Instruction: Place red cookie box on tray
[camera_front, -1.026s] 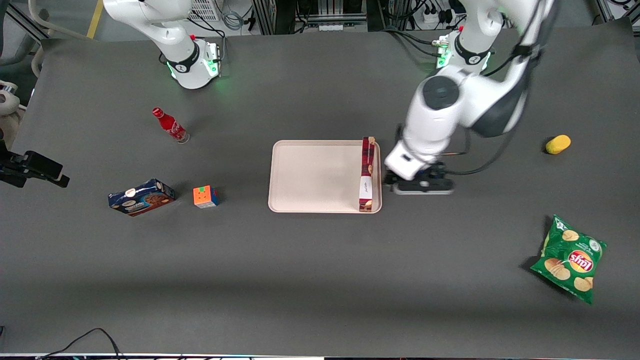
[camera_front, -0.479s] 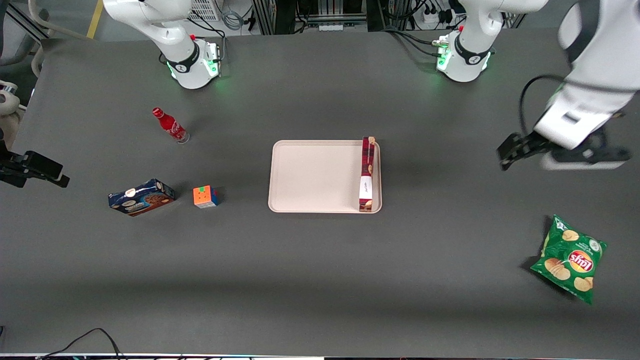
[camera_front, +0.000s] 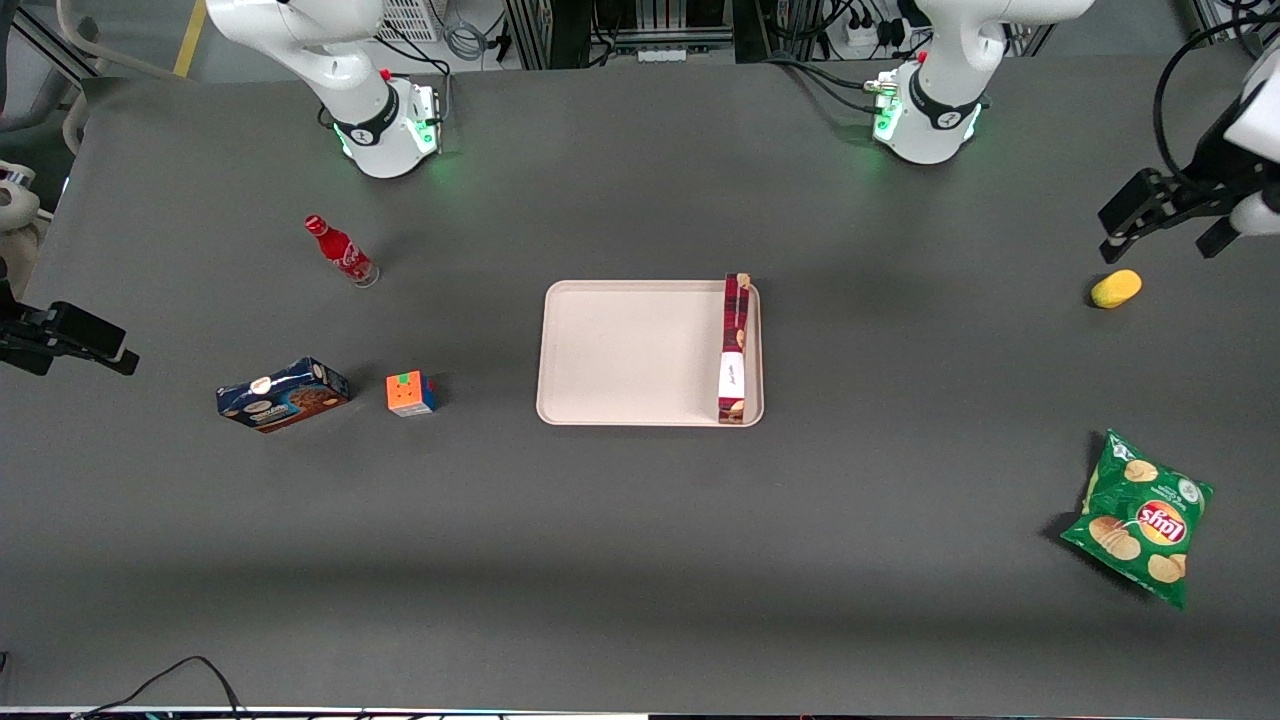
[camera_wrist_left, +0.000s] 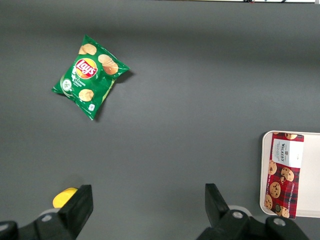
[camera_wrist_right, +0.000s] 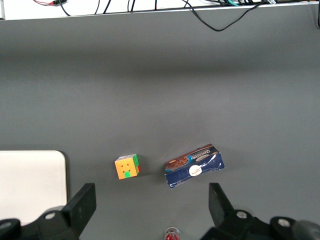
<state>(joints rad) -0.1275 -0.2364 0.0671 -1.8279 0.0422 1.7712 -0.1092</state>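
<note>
The red cookie box (camera_front: 735, 345) lies flat on the tray (camera_front: 630, 350), along the short rim nearest the working arm's end. In the left wrist view the red cookie box (camera_wrist_left: 284, 175) shows its white label and cookie pictures, inside the tray (camera_wrist_left: 312, 180). The left arm's gripper (camera_front: 1170, 225) hangs high above the table at the working arm's end, far from the tray and just above a yellow object. It is open, and nothing is between its fingers (camera_wrist_left: 80, 205).
A yellow object (camera_front: 1116, 288) and a green chips bag (camera_front: 1140, 517) lie toward the working arm's end. Toward the parked arm's end are a colour cube (camera_front: 411, 393), a blue cookie box (camera_front: 282, 394) and a red soda bottle (camera_front: 340, 250).
The left arm's gripper has pulled away from beside the tray, risen and swung out to the working arm's end. The red cookie box stays where it was on the tray.
</note>
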